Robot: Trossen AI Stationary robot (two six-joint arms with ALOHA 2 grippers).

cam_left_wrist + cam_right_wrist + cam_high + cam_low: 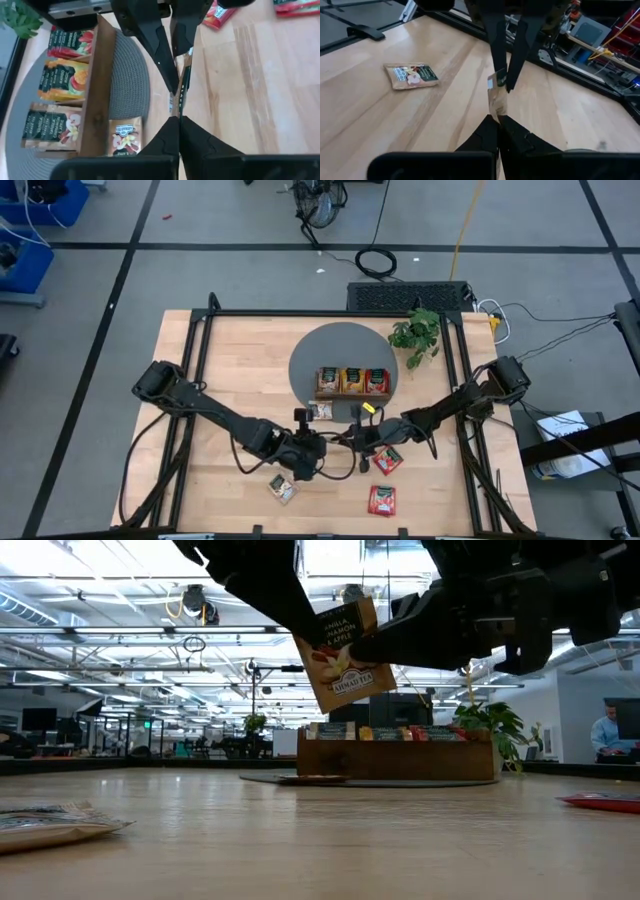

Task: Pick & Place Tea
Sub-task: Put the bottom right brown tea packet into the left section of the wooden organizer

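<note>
Hanging above the table's middle, a beige tea sachet (345,657) was pinched by both the left gripper (179,117) and right gripper (498,116) mid-handover, so one probably needed to release before traying.

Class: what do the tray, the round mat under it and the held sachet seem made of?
Tray: brown wood, grain showing. Round mat: grey woven fabric, probably, ribbed matte weave. Held sachet: printed paper or foil, thin and flat, held by the left gripper and right gripper.
</note>
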